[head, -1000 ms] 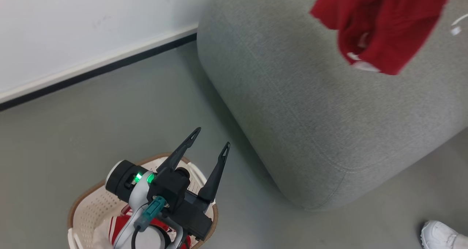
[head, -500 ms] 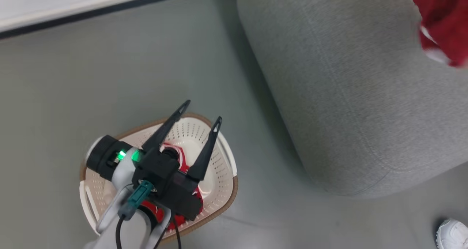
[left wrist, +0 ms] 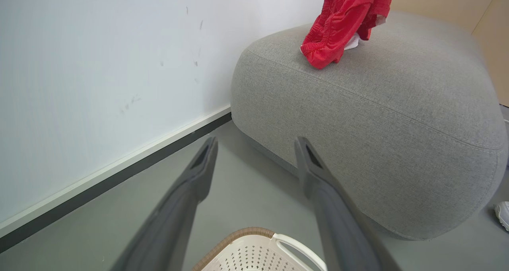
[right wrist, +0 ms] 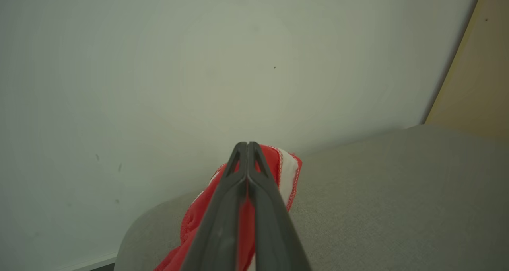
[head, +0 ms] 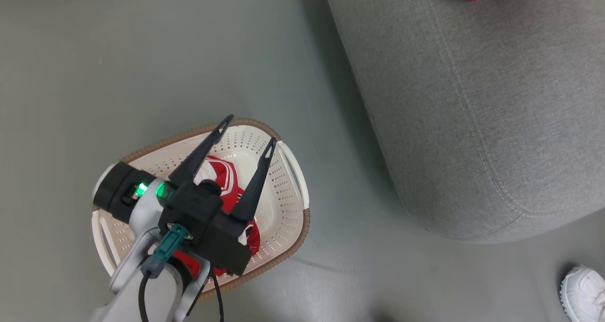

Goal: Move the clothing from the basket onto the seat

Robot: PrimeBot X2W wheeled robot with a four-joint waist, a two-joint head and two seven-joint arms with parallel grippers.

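Head view: the left gripper hovers over the basket, its two fingers spread wide with nothing between them. The striped jersey lies in the bottom of the basket beneath it. The basket stands on the floor, just left of the grey seat. In the right wrist view the right gripper is pinched tight on the red garment with white trim, which hangs over the far part of the seat — its lower end touches the cushion. A white shoe shows at the near right.
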